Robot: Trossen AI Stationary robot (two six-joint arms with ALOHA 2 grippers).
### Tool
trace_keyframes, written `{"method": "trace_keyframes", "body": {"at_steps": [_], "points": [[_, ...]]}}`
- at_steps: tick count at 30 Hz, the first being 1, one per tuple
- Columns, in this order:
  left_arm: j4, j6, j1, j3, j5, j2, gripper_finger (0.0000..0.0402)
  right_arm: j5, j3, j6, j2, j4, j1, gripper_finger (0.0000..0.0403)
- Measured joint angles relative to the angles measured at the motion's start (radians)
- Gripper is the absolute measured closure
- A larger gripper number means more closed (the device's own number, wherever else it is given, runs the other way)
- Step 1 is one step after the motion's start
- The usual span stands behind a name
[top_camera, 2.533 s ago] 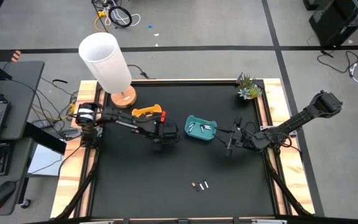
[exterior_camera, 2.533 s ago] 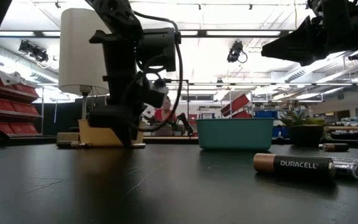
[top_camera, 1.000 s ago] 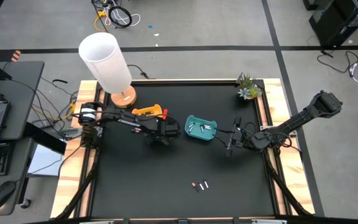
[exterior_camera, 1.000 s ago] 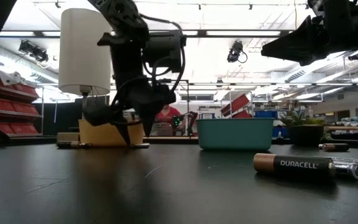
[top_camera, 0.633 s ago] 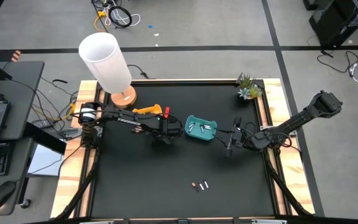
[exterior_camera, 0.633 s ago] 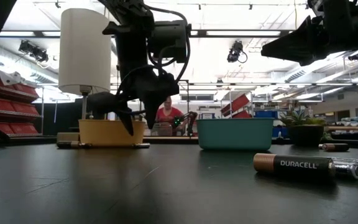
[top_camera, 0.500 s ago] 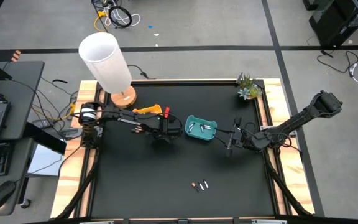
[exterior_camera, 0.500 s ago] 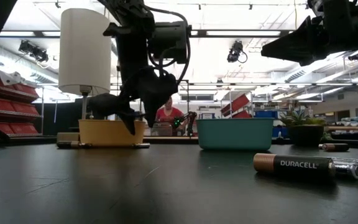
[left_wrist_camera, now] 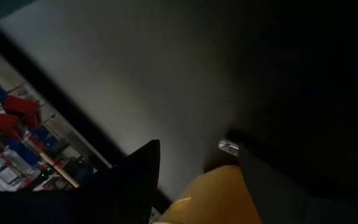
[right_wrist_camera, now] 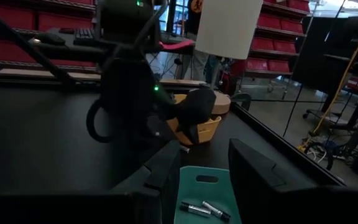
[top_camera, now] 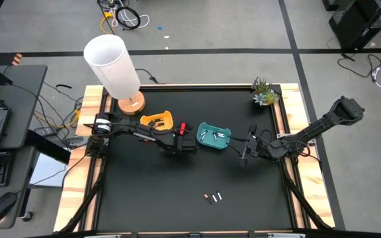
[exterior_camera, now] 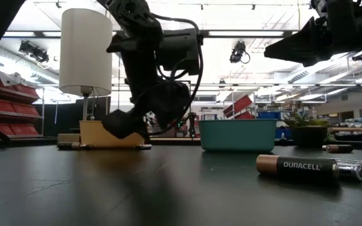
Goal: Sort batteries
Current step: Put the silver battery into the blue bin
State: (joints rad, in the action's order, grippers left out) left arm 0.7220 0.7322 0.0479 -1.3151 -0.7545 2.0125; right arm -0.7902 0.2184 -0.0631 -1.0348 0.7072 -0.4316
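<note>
Left wrist view: battery (left_wrist_camera: 228, 147) (half hidden)

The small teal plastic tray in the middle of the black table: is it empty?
No: the small teal plastic tray holds a few thin batteries, seen from above and also in the right wrist view.

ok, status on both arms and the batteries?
Left gripper between yellow tray and teal tray. Right gripper open, parked beside teal tray. Three batteries loose near front.
</note>
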Motion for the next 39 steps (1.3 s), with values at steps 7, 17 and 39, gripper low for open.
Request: {"method": "trace_keyframes", "body": {"at_steps": [7, 17, 39], "points": [[-0.007, -0.009, 0.014, -0.003, 0.006, 0.0, 0.0177, 0.0, 0.0, 0.003, 0.0, -0.004, 0.0, 0.0279], [0.09, -0.128, 0.018, -0.067, -0.037, -0.001, 0.0174, 0.0, 0.0, 0.002, 0.0, -0.004, 0.001, 0.0279], [0.22, -0.334, -0.056, -0.125, 0.277, -0.001, 0.0138, 0.0, 0.0, 0.003, 0.0, -0.002, 0.001, 0.0279]]}}
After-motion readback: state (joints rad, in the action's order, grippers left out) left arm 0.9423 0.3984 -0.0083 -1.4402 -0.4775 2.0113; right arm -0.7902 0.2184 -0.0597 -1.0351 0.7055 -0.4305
